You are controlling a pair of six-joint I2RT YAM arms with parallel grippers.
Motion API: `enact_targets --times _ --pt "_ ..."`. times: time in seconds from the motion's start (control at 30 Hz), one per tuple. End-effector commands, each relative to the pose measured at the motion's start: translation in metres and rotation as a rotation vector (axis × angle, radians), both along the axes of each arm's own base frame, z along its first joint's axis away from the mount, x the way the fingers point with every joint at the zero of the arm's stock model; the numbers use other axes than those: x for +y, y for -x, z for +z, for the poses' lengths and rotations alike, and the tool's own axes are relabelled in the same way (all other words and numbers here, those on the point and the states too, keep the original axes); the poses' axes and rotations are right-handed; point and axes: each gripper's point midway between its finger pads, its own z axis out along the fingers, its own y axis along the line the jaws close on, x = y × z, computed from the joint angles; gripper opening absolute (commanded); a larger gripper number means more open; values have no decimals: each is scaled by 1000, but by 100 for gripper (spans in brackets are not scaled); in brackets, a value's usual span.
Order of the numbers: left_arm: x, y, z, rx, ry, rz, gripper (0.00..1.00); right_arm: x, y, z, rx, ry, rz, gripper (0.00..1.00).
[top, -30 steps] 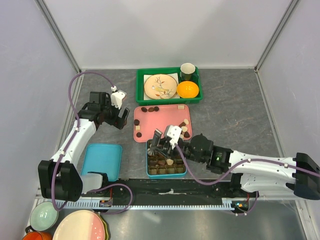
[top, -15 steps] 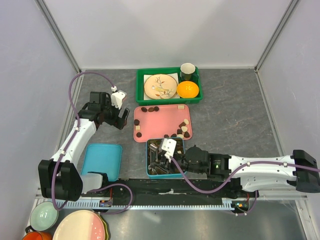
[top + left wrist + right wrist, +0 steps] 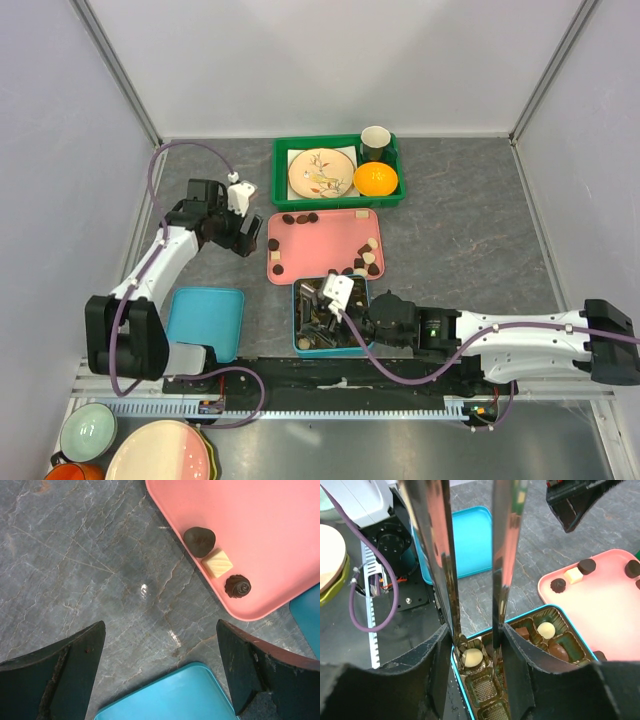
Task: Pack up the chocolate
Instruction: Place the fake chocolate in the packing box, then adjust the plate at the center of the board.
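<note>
Chocolate pieces (image 3: 300,218) lie scattered on the pink tray (image 3: 325,238); the left wrist view shows a dark one (image 3: 199,541), a cream square (image 3: 217,563) and a dark swirl (image 3: 237,586). The teal box (image 3: 296,335) holds more in its cells. My right gripper (image 3: 476,640) reaches down into the box, open, its long metal fingers (image 3: 440,555) apart. A cream-white oval chocolate (image 3: 472,657) rests in a corner cell beside the left finger. My left gripper (image 3: 160,630) hangs open and empty over bare table left of the pink tray.
A teal lid (image 3: 205,322) lies flat at the near left. A green crate (image 3: 282,175) at the back holds a plate, a cup (image 3: 375,142) and an orange (image 3: 375,180) bowl. Bowls (image 3: 160,450) are stacked off the table's near left corner.
My right gripper has come down into the teal box and its fingers have spread, leaving the cream-white chocolate in a cell. The left arm shifted slightly.
</note>
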Motion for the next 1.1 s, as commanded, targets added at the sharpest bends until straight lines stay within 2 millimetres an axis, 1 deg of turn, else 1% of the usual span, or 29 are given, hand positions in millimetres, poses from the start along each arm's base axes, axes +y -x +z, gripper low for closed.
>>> enact_targets --times 0.0,0.03,0.1,0.13,0.17,0.2,0.23,0.27,0.33,0.37,0.4,0.43,0.47,0.5,0.57,0.6,0.63,0.77,0.8,0.9,1.07 --pt "-16 -31 20 -65 56 -1 99 1 -2 34 -3 -101 -22 49" --pt "-19 -34 15 -54 54 -6 99 -1 -3 37 -7 -109 -29 49" --pt "-23 -44 18 -73 57 -3 99 -3 -7 47 -18 -139 -51 46" --pt "-29 -46 14 -67 54 -14 99 -4 -9 53 -32 -149 -65 46" --pt "-33 -53 11 -67 51 -19 99 -5 -13 57 -46 -154 -79 45" --pt "-35 -56 7 -59 42 -16 99 -7 -18 61 -60 -156 -108 44" --pt "-42 -59 6 -58 42 -26 99 -8 -21 68 -87 -161 -119 43" --pt "-45 -66 0 -48 41 -24 99 -8 -24 71 -98 -163 -135 42" --pt "-50 -79 2 -65 51 -16 99 -12 -35 80 -136 -167 -184 41" --pt "-51 -83 0 -65 53 -16 99 -13 -39 82 -142 -172 -202 41" --pt "-51 -89 -8 -55 47 -9 97 -16 -44 85 -149 -177 -222 40" --pt "-50 -93 -12 -50 39 -2 95 -19 -48 87 -153 -183 -244 40" --pt "-51 -100 -10 -60 38 -1 92 -22 -52 90 -160 -188 -261 40" --pt "-50 -104 -17 -52 28 9 87 -26 -57 94 -164 -198 -280 40" --pt "-49 -109 -21 -59 20 15 79 -29 -60 96 -167 -203 -290 40" --pt "-47 -111 -24 -62 10 26 71 -33 -62 99 -167 -210 -302 40" --pt "-47 -114 -28 -65 6 27 68 -35 -64 99 -168 -211 -310 39" --pt "-48 -115 -42 -38 9 29 59 -44 -68 100 -170 -212 -344 38" --pt "-49 -114 -44 -31 16 29 56 -45 -69 100 -173 -212 -348 38" --pt "-51 -113 -58 3 24 29 52 -52 -74 106 -189 -218 -378 38" --pt "-56 -110 -77 60 43 42 50 -61 -83 113 -208 -226 -419 37"
